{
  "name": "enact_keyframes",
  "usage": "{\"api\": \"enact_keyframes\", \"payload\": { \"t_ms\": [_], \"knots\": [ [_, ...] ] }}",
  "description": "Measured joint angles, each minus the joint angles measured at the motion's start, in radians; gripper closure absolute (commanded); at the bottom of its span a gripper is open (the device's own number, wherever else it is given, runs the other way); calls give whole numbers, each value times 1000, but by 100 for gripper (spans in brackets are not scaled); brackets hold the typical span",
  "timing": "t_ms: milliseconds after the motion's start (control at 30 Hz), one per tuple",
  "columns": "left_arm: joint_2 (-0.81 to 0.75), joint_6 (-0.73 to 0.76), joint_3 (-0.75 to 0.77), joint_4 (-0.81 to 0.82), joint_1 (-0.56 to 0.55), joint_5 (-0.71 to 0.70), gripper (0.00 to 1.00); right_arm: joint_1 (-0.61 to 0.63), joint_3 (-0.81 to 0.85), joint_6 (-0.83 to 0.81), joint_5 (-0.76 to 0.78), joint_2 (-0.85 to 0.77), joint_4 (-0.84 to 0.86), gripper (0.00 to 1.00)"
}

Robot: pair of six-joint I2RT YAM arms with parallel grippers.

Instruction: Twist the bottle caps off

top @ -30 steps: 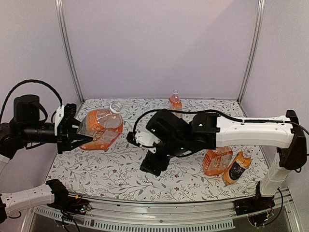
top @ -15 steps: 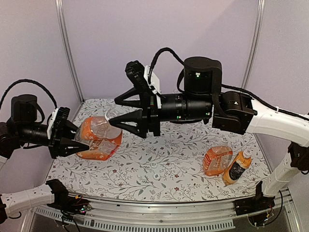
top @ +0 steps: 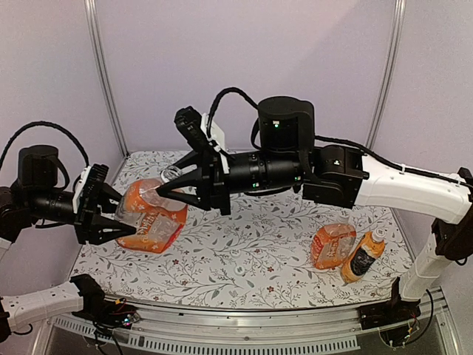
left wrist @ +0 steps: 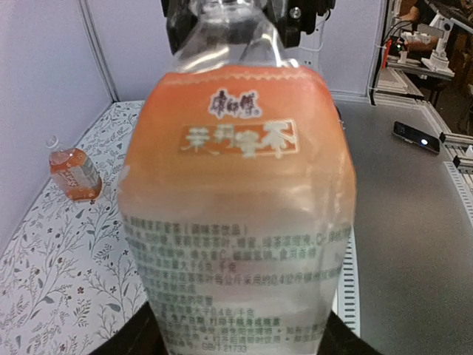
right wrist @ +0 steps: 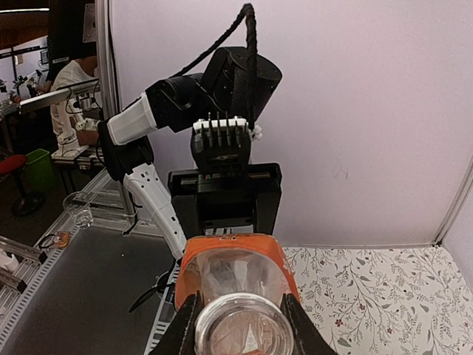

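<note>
With the left gripper [top: 127, 213] clamped on the bottle [top: 159, 222] by the table's [top: 295, 290] left edge, and a white cap [top: 239, 271] lying near its near edge, the right gripper [right wrist: 238, 329], closed on the seemingly open neck, should probably squeeze gently against spilling.

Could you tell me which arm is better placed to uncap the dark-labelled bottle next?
Probably right: the dark-labelled bottle lies by its base; the left gripper grips the large bottle far left.
</note>
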Motion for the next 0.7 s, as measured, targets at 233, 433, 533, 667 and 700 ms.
{"api": "enact_keyframes", "payload": {
  "t_ms": [233, 433, 533, 667, 700],
  "knots": [
    [-40, -43, -71, 91, 19, -131, 0, -41, -35, 96, 179, -30, -80, 100],
    [-150, -179, -295, 220, 119, -314, 0, -196, -80, 136, 689, -133, -318, 100],
    [-179, -247, -359, 255, 164, -351, 0, -325, -95, 162, 863, -164, -386, 100],
    [-206, -310, -397, 307, 204, -365, 0, -498, -108, 198, 954, -165, -424, 100],
    [-212, -321, -406, 322, 214, -367, 1, -537, -108, 205, 967, -159, -425, 100]
  ]
}}
